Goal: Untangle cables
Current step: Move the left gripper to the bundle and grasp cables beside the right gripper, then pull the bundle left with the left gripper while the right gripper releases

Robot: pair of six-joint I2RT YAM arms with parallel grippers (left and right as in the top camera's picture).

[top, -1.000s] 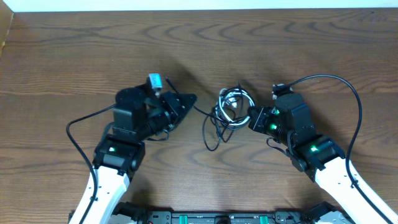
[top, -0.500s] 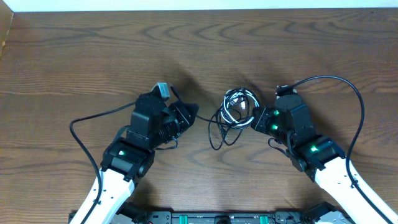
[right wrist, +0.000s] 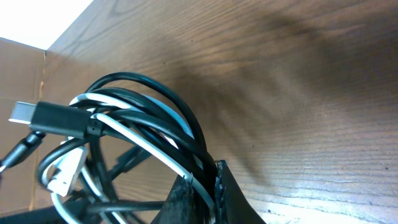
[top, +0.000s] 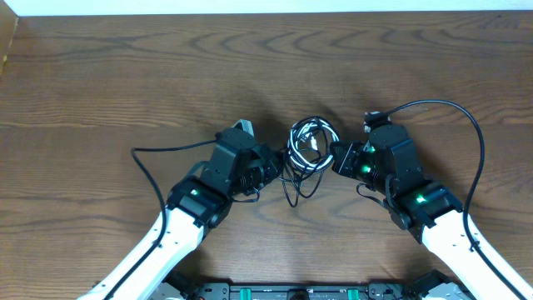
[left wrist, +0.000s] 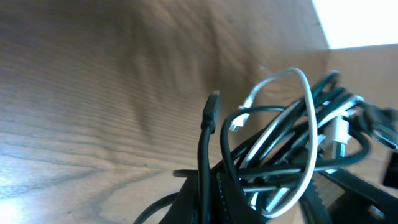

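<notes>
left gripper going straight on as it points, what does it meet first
The left gripper would first meet the tangled bundle of thin black and white cables directly ahead; behind that, probably the right gripper.

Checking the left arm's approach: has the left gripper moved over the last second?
Yes. The left gripper moved right across the table, closing on the cables.

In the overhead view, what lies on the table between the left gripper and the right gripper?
The tangled cables, black and white, fill the stretch between left gripper and right gripper, seen in the overhead view.
</notes>
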